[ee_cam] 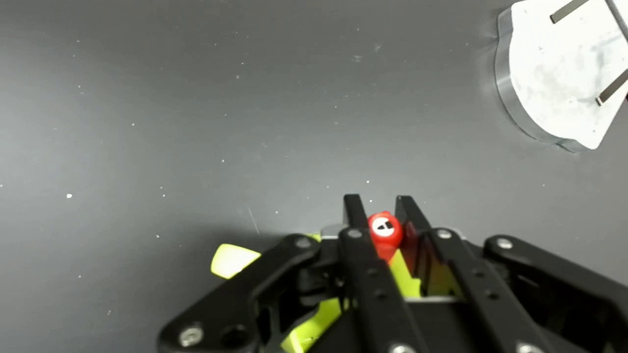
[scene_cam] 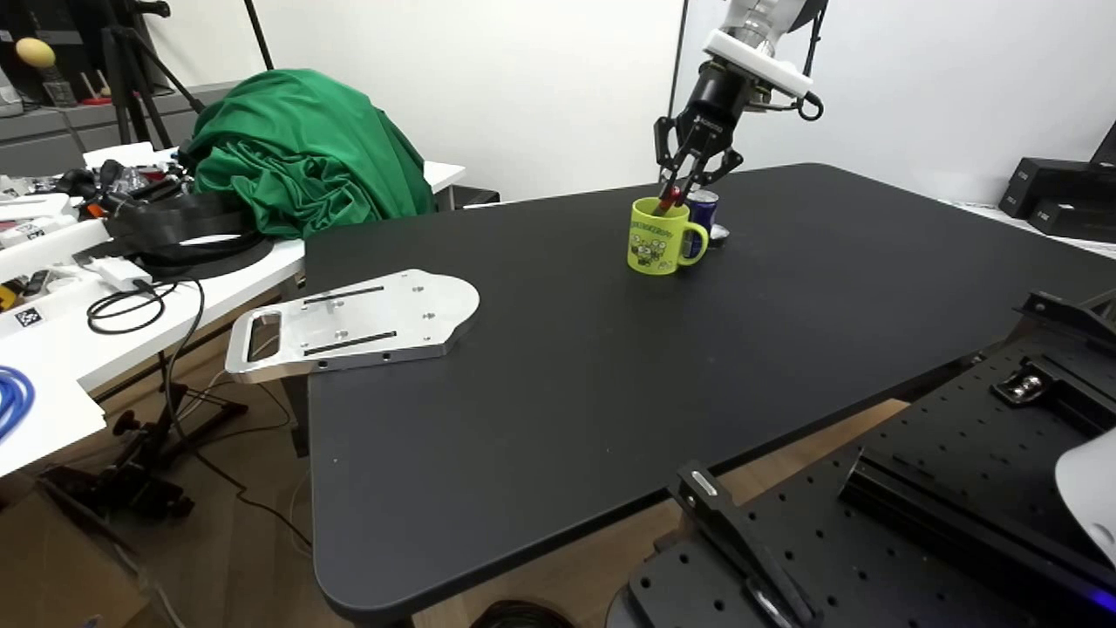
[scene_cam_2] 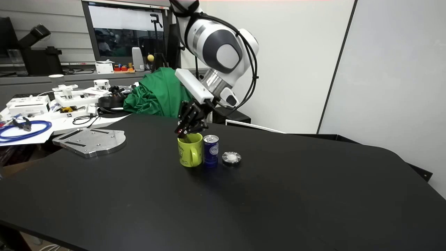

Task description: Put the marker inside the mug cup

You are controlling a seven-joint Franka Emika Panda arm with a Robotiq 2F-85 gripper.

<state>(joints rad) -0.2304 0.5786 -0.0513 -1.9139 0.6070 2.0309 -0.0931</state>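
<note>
The yellow-green mug [scene_cam: 652,243] stands upright on the black table; it also shows in an exterior view [scene_cam_2: 190,153]. In the wrist view my gripper hides most of the mug, leaving its handle [ee_cam: 234,261] and bits of wall. My gripper [scene_cam: 677,187] points down at a slant over the mug's mouth. Its fingers are close together around the red marker [ee_cam: 384,230], which appears gripped. The marker's red end [scene_cam: 670,198] is just above the rim, and its darker lower part dips into the mug, tilted. Its lower tip is hidden by the mug wall.
A blue can [scene_cam_2: 211,152] stands close beside the mug's handle side. A small round foil-topped object [scene_cam_2: 231,158] lies past the can. A silver metal plate [scene_cam: 375,316] overhangs the table's edge. A green cloth heap [scene_cam: 301,161] sits on a side table.
</note>
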